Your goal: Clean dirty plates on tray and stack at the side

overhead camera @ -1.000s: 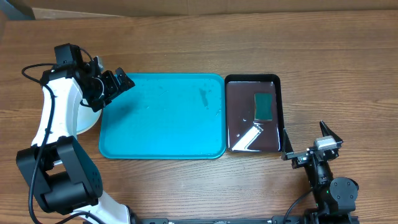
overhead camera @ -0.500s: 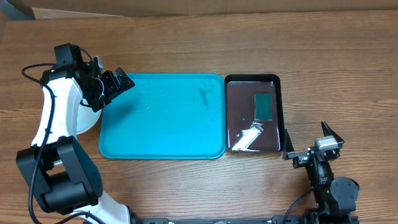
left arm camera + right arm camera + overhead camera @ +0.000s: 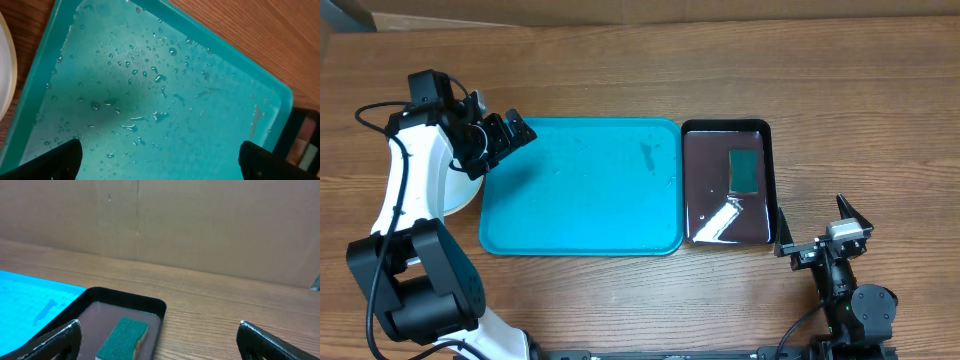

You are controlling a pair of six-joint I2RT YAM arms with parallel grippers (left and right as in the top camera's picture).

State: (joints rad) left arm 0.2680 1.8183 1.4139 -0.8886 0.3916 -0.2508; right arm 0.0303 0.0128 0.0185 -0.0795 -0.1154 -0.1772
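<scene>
The turquoise tray (image 3: 580,190) lies mid-table, bare and wet; water drops cover it in the left wrist view (image 3: 150,90). Left of it a pale plate's edge (image 3: 458,196) shows from under the left arm, also seen as a white rim (image 3: 6,75); how many plates lie there I cannot tell. My left gripper (image 3: 505,145) hangs open over the tray's far-left corner, nothing between its fingers (image 3: 162,165). My right gripper (image 3: 817,228) stands open near the table's front right, empty (image 3: 160,342).
A glossy black pan (image 3: 725,180) holding brownish water and a green sponge (image 3: 745,168) sits right of the tray, ahead and to the left of my right gripper, where the sponge (image 3: 122,340) shows close. A cardboard wall (image 3: 160,220) stands behind the table.
</scene>
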